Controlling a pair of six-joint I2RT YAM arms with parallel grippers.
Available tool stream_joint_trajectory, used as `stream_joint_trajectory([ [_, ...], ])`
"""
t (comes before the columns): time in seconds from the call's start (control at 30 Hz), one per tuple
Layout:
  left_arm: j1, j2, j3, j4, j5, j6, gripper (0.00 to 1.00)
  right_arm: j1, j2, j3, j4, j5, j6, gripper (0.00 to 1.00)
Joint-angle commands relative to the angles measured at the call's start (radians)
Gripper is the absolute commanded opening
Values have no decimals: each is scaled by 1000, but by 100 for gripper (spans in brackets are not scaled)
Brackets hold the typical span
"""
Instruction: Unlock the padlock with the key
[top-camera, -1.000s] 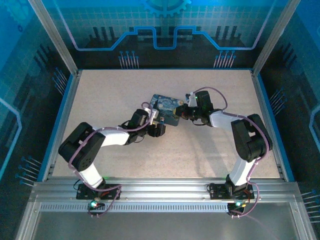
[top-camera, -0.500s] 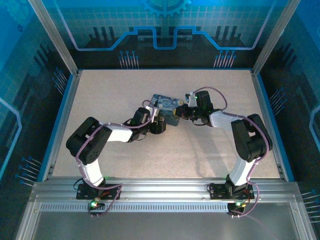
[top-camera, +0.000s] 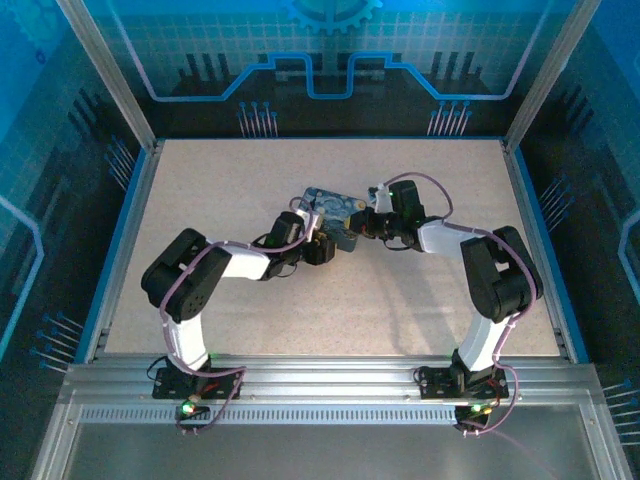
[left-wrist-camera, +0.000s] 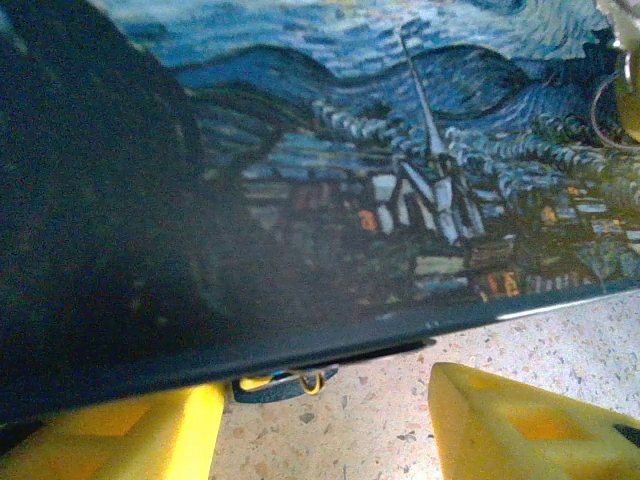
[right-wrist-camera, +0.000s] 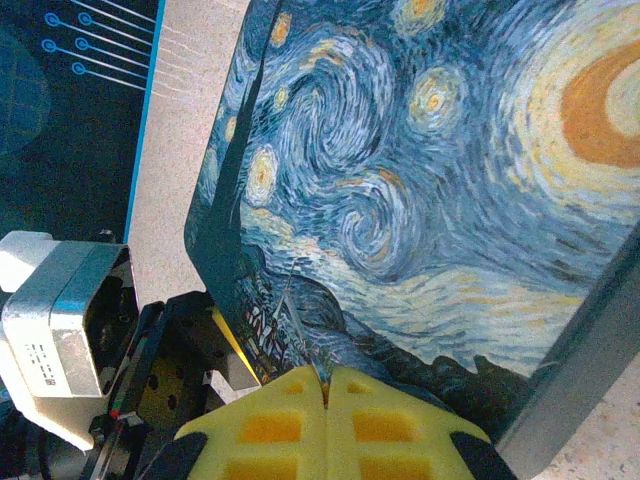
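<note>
- left gripper (left-wrist-camera: 330, 425) is holding its jaws apart at the 6 o'clock edge of the tin (top-camera: 330, 205).
- right gripper (right-wrist-camera: 325, 390) is pressing its jaws together at the tin's 3 o'clock.

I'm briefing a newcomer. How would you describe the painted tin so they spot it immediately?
On the speckled table, look where the left arm and right arm meet. The tin sits between them: a rectangle painted with swirling dark-blue sky and yellow stars, unlike the black-and-white arms.
</note>
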Motion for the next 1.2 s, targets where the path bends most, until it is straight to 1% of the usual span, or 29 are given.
stream_joint_trajectory([
  [0.0, 5, 27, 30, 33, 31, -4, 57, 21, 42, 6, -76, 7, -19, 0],
  [0.33, 4, 47, 43, 37, 27, -35, 50, 26, 41, 16, -77, 7, -15, 0],
  [0.87, 4, 65, 70, 53, 26, -78, 35, 34, 43, 18, -72, 5, -13, 0],
  [1.03, 4, 63, 70, 53, 29, -81, 27, 36, 36, 15, -69, 5, -11, 0],
  [1.17, 4, 48, 63, 53, 33, -87, 25, 36, 14, 13, -48, 5, -17, 0],
])
